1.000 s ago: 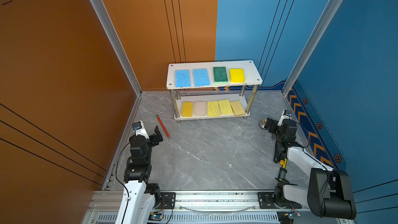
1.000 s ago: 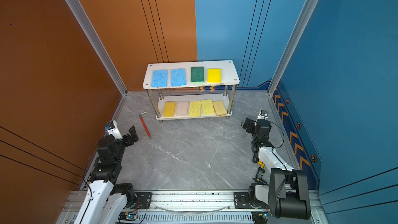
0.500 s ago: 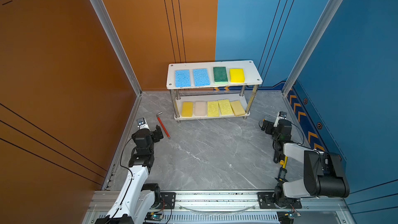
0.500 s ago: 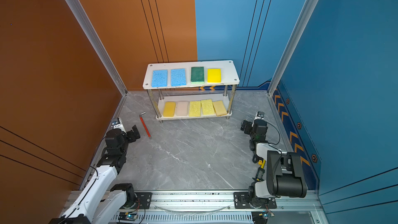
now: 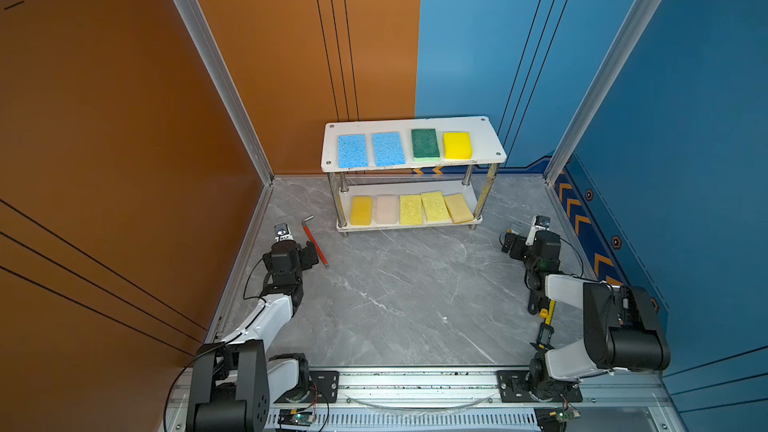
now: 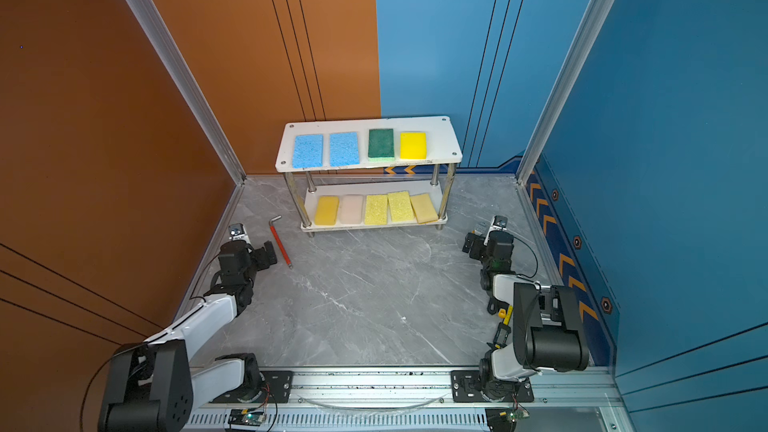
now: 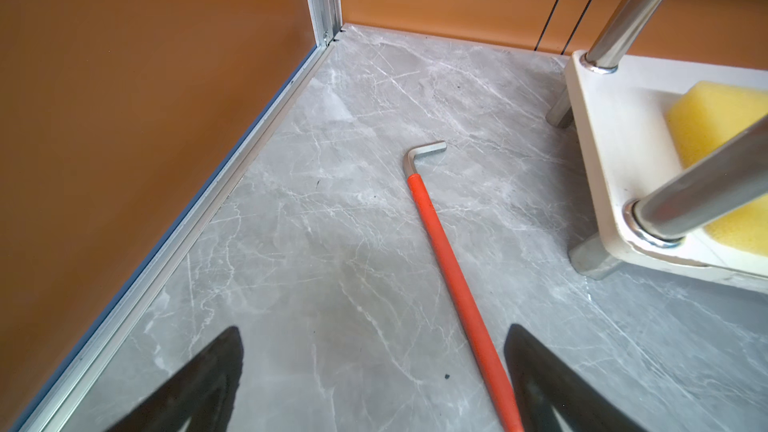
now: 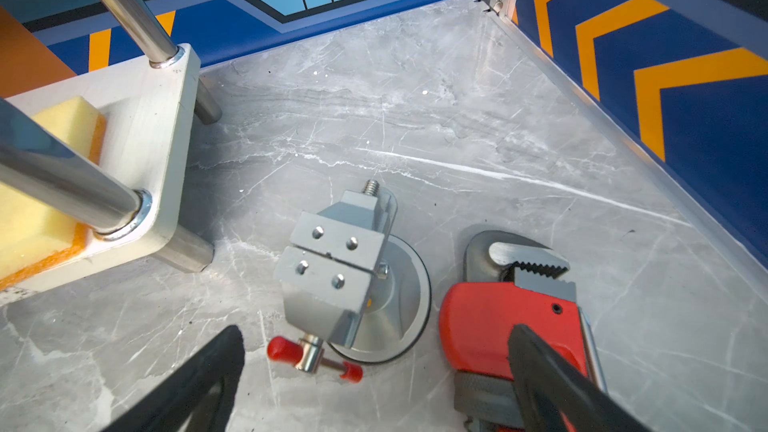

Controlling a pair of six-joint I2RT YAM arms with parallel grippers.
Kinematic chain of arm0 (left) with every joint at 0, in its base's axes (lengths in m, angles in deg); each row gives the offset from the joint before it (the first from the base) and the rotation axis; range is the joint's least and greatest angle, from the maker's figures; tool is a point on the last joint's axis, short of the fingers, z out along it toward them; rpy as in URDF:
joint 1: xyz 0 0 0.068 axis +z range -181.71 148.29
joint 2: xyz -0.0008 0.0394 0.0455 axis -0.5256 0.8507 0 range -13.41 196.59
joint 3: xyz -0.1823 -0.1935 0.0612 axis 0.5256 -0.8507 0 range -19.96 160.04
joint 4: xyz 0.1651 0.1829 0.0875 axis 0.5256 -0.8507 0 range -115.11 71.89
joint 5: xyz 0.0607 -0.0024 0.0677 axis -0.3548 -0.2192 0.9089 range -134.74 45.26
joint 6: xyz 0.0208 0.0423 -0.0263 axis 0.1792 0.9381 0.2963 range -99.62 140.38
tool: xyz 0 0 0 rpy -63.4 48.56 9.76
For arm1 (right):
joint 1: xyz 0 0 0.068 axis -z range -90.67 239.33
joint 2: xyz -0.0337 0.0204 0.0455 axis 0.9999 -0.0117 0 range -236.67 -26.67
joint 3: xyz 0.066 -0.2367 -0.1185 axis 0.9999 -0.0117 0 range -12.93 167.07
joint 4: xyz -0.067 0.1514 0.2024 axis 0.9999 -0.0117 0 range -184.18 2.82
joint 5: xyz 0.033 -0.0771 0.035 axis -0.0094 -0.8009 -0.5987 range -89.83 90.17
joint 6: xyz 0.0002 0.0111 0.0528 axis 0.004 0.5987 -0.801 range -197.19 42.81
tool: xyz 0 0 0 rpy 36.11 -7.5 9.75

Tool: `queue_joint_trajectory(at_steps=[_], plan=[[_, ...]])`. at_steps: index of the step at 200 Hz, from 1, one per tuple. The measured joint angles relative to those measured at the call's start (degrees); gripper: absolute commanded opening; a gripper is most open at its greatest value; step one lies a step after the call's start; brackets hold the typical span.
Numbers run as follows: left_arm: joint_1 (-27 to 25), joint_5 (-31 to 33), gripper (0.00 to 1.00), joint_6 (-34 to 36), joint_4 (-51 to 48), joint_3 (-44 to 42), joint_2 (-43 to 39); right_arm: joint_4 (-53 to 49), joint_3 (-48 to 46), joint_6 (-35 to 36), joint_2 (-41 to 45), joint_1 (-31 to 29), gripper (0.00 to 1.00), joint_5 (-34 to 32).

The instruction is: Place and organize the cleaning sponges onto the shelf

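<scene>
Grey marbled floor (image 5: 395, 292) lies between orange walls (image 5: 124, 118) on the left and blue walls (image 5: 685, 160) on the right, with the shelf (image 5: 492, 149) standing at the back where the two colours meet. Its top board holds four sponges side by side: a blue sponge (image 5: 352, 150), a second blue sponge (image 5: 388, 148), a dark green sponge (image 5: 425, 143) and a bright yellow sponge (image 5: 457, 145). The lower board (image 5: 374, 227) holds five: a deep yellow sponge (image 5: 361, 210), a cream-pink sponge (image 5: 387, 209), a pale yellow porous sponge (image 5: 410, 209), another pale yellow sponge (image 5: 435, 206) and a tan sponge (image 5: 458, 208) at the right end. Every one lies flat with its long axis running front to back, a short edge toward the arms; the two at the right end of the lower board sit slightly askew. On the floor left of the shelf lies a red-handled hex key (image 5: 314, 243), bent end toward the back wall. The left gripper (image 7: 374, 328) hangs over its handle end, fingers spread wide, holding nothing. The right gripper (image 8: 374, 328), likewise spread and empty, hangs over a small vise (image 8: 332, 268) and a red pipe wrench (image 8: 490, 326)
</scene>
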Motion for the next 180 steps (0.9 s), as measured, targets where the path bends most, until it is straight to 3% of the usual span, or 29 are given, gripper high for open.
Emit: queue_joint_trajectory(at_steps=[131,180], plan=[[-0.42,-1.05,0.98,1.49,10.97,-0.02,9.20,-0.42,2.97,0.70,-1.42,-0.02,1.00,1.75],[-2.80,-1.70,0.98,2.03,13.31,1.88,14.40,-1.81,4.26,1.70,-2.21,-0.39,1.00,2.25]])
